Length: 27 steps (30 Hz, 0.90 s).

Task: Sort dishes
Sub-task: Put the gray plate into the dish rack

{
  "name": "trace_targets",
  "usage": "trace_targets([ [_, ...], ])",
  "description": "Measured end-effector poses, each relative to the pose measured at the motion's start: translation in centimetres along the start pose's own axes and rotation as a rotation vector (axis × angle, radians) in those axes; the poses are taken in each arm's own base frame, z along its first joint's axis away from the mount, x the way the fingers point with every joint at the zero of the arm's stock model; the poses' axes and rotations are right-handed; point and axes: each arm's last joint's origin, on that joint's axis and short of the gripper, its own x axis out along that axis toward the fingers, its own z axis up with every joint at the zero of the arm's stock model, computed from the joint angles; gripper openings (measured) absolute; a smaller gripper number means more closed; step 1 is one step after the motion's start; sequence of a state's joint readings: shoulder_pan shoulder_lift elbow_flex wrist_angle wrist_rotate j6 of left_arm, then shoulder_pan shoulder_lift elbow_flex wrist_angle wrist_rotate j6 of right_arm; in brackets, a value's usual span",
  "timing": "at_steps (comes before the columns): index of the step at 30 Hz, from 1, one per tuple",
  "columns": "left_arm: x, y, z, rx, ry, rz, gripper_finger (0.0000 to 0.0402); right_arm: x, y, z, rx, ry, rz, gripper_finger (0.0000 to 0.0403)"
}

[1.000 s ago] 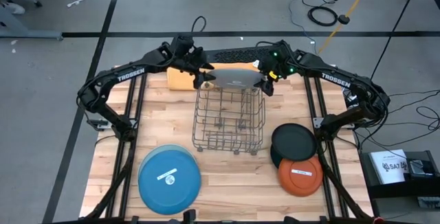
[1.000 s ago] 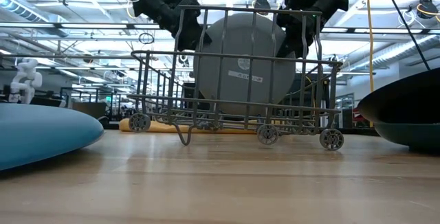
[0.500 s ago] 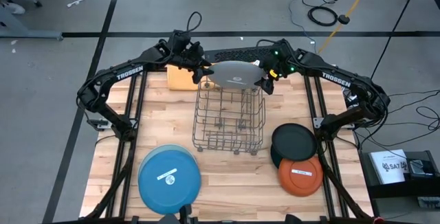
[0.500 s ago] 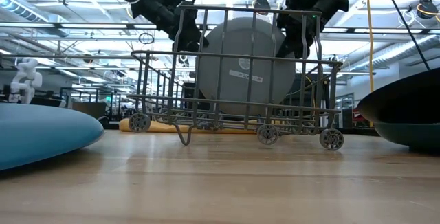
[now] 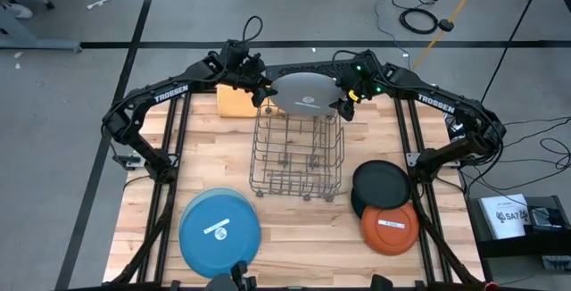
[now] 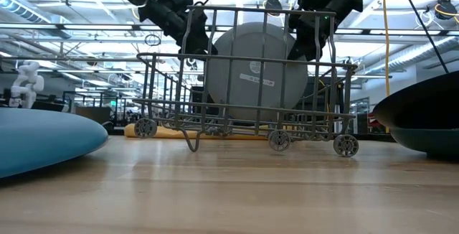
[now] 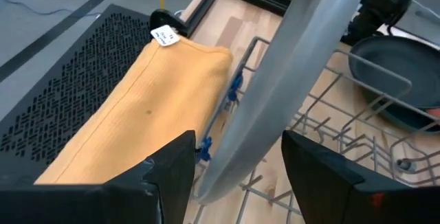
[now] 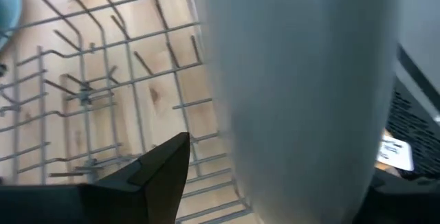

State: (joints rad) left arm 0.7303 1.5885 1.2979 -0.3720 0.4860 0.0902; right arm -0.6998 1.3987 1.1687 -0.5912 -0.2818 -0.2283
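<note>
High view: grey plate (image 5: 306,94) stands on edge at the far end of the wire rack (image 5: 297,155), its long axis running across the rack from the left hand (image 5: 260,94) to the right hand (image 5: 342,103), one at each end of its rim, about equally near; blue plate (image 5: 219,229), black plate (image 5: 381,185) and orange plate (image 5: 390,228) lie flat on the counter (image 5: 294,224), well apart from both hands. Low view: grey plate upright inside the rack's far wires, sticker facing the camera, lower rim down among the wires; left hand sits at its upper rim on one side, right hand at the other. Left wrist view: fingers (image 7: 172,176) part closed, stopped by the plate's rim between them, so I judge this hand gripping; orange cloth (image 7: 130,114) lies just beyond the rack. Right wrist view: plate fills the frame, one finger (image 8: 155,169) stands beside its face, spread wide; whether it grips I cannot tell. Coming move turns on the plate's tilt between the wires.
</note>
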Motion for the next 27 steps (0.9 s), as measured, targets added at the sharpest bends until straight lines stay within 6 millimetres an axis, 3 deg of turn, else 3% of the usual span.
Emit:
trace_targets([
  [13,1.6,0.7,-0.9,-0.019,0.046,-0.032,0.0214,0.0,-0.2,0.4,-0.074,-0.029,-0.043,0.0251],
  [27,1.6,0.7,-1.1,-0.007,0.062,-0.046,0.0214,-0.1,-0.1,1.1,-0.205,-0.072,-0.122,0.0251],
])
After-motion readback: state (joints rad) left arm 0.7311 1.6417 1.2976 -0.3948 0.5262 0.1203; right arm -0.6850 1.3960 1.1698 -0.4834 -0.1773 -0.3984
